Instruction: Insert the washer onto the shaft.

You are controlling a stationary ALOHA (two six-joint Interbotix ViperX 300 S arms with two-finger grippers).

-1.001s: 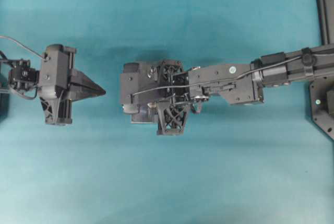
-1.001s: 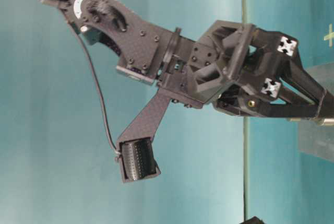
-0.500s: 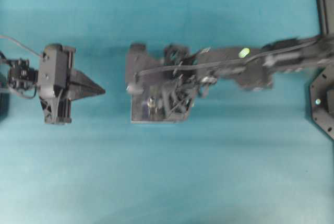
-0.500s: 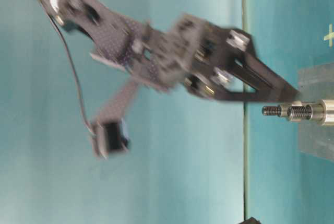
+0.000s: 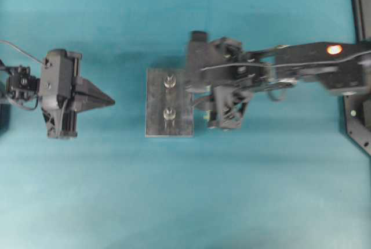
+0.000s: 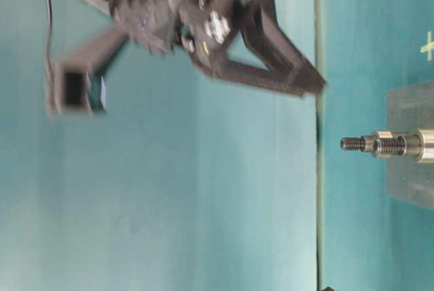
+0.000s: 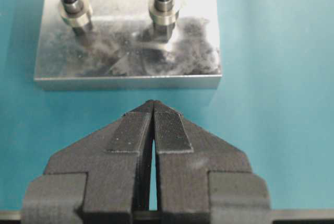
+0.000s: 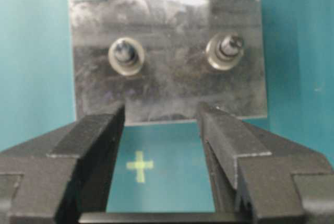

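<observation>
A metal plate [image 5: 156, 103] lies mid-table with two upright threaded shafts [image 5: 170, 80] [image 5: 169, 114]. A silver ring, seemingly the washer [image 8: 126, 56], sits round the base of the nearer shaft and also shows in the left wrist view [image 7: 164, 11]. The other shaft [image 8: 225, 50] carries a ring of about the same size. My right gripper [image 5: 194, 95] is open and empty, raised above and just right of the plate, as the right wrist view [image 8: 162, 117] and the table-level view [image 6: 308, 82] show. My left gripper [image 5: 110, 102] is shut and empty, left of the plate, apart from it [image 7: 152, 106].
A yellow-green cross mark [image 8: 139, 165] is on the teal table between the right fingers. A black frame [image 5: 359, 5] and the arm's base plate [image 5: 359, 127] stand at the right edge.
My right gripper lifted off the plate and drew back to the right, uncovering both shafts. The left gripper has not moved.
</observation>
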